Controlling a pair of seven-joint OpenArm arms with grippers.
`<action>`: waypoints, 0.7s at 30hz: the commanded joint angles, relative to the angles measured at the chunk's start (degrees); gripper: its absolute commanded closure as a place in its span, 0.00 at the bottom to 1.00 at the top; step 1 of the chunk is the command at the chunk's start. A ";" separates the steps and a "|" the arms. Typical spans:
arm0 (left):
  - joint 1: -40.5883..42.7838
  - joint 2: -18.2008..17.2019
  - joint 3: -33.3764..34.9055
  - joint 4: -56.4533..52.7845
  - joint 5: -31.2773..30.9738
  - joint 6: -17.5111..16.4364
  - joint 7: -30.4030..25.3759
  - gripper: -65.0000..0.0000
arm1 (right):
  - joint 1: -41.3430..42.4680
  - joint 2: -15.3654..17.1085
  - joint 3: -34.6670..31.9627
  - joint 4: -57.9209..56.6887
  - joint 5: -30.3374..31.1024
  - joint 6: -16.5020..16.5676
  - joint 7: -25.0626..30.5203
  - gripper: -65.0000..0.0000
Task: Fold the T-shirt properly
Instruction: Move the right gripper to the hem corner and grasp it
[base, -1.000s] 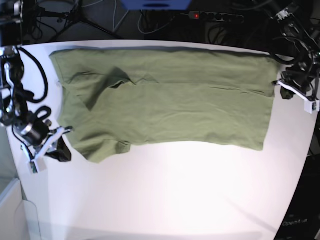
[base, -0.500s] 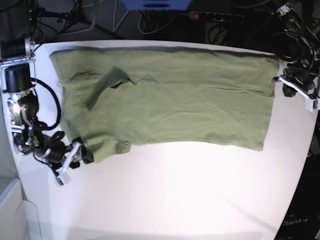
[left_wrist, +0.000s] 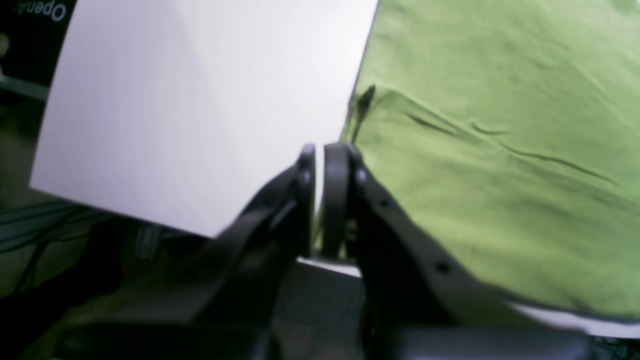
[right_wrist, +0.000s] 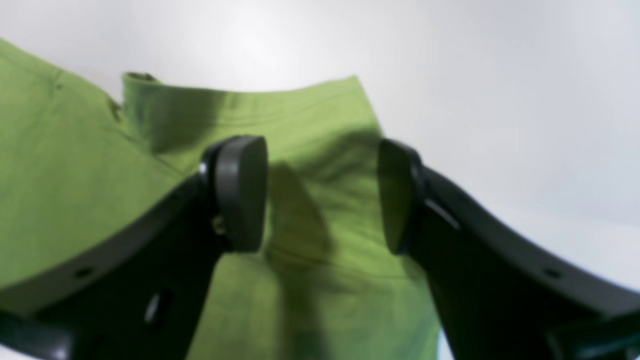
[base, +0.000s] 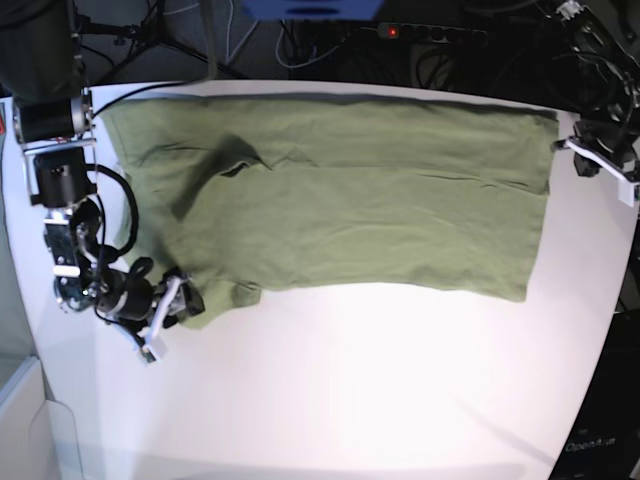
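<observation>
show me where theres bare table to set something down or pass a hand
The widest bare patch of the white table is the whole near side, below the T-shirt hem. A narrower strip runs along the table's right edge. It is crowded at the near-left sleeve, where the open right gripper sits, and at the far-right corner by the left gripper.

Robotics lab: white table (base: 350, 400), tangled cables (base: 440, 60), power strip (base: 430, 33) behind

left gripper (left_wrist: 320, 150): fingers (left_wrist: 336, 200) nearly together, narrow slit between
T-shirt (left_wrist: 500, 150): green, creased, right of fingers, edge beside them
table (left_wrist: 200, 100): white, left
</observation>
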 joint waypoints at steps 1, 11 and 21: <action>-0.27 -0.89 -0.21 0.98 -0.82 -0.20 -1.04 0.96 | 2.88 0.74 0.23 0.89 0.99 0.28 1.59 0.46; -0.27 -0.53 0.06 1.07 -0.82 -0.20 -1.04 0.96 | 4.64 1.45 0.14 0.53 0.81 0.28 1.68 0.46; -0.18 -0.53 -0.21 1.07 -0.82 -0.20 -0.95 0.96 | 5.87 -1.37 0.23 -4.83 -6.31 2.39 6.51 0.46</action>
